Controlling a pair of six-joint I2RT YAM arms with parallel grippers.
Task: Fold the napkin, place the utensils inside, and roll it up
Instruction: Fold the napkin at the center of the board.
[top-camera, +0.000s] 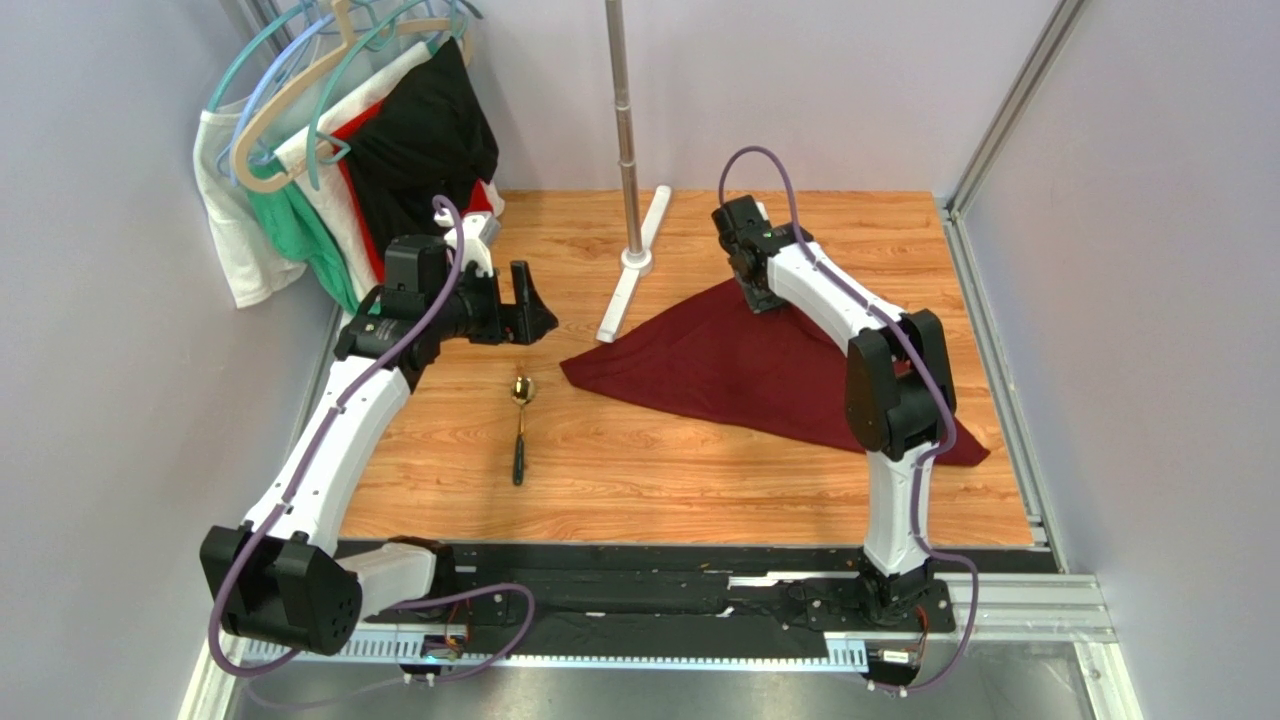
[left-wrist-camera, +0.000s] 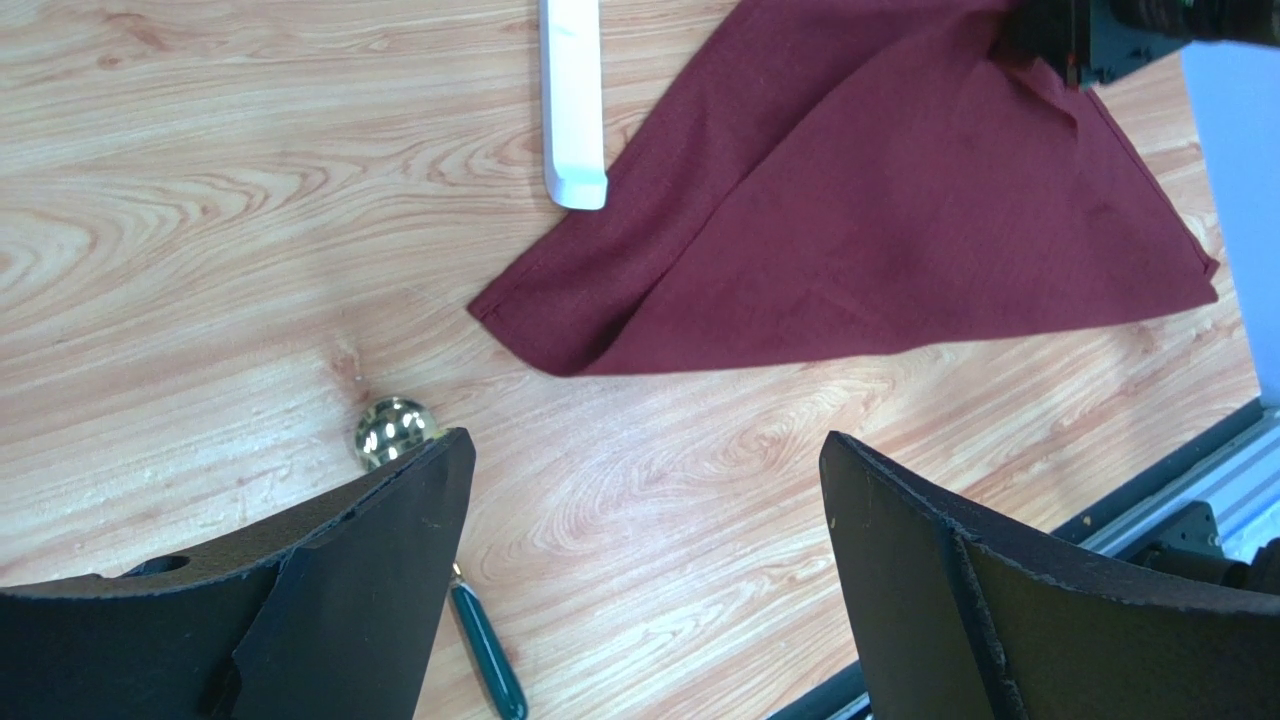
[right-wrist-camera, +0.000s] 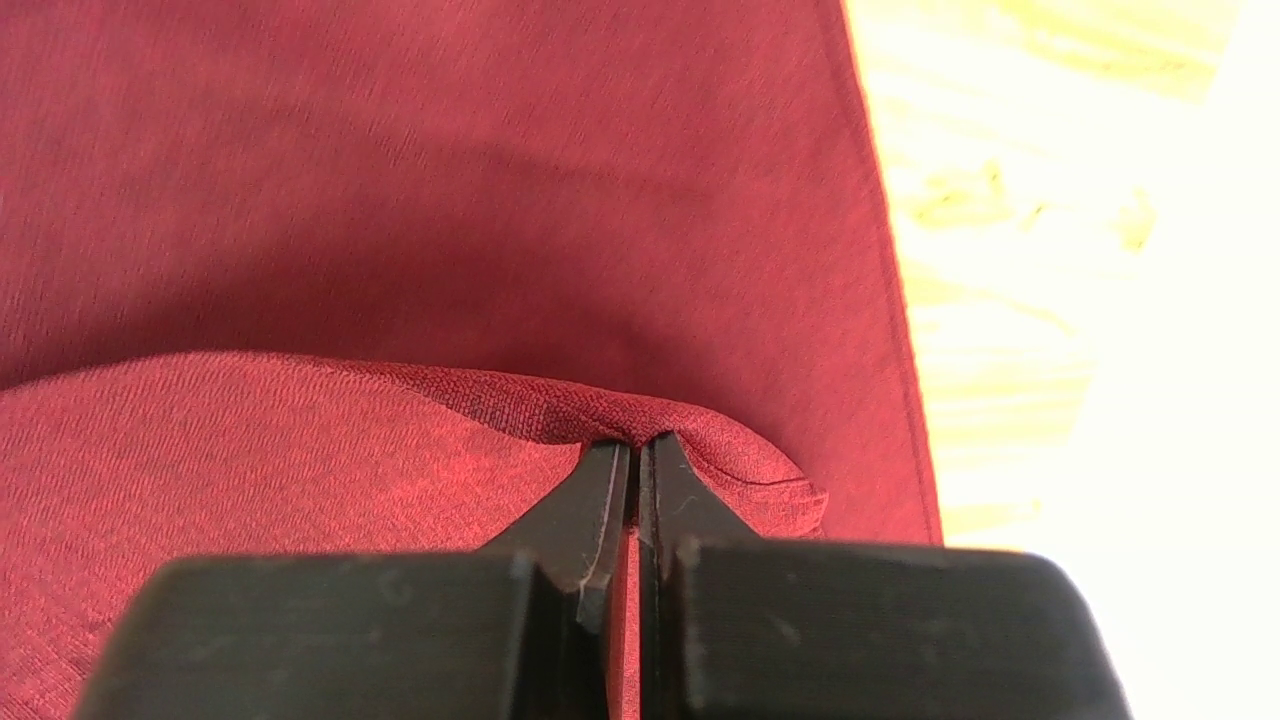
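Observation:
The maroon napkin (top-camera: 751, 368) lies folded into a rough triangle on the wooden table, right of centre. Its far corner is pinched between the jaws of my right gripper (top-camera: 762, 300), which is shut. In the right wrist view the cloth (right-wrist-camera: 451, 195) bunches into a small fold at that gripper (right-wrist-camera: 642, 443). The spoon (top-camera: 520, 428) lies left of the napkin, gold bowl away from me, dark handle toward me. My left gripper (top-camera: 529, 308) hovers open above and just behind the bowl. From the left wrist, the gripper (left-wrist-camera: 643, 443) holds nothing, and one finger hides the spoon's (left-wrist-camera: 391, 428) neck.
Garments on hangers (top-camera: 346, 165) hang at the back left, close behind the left arm. A metal pole (top-camera: 624, 105) stands at the back centre on a white foot (top-camera: 631, 278) whose end nearly touches the napkin's (left-wrist-camera: 902, 225) left edge. A metal rail (top-camera: 992, 345) borders the table's right side.

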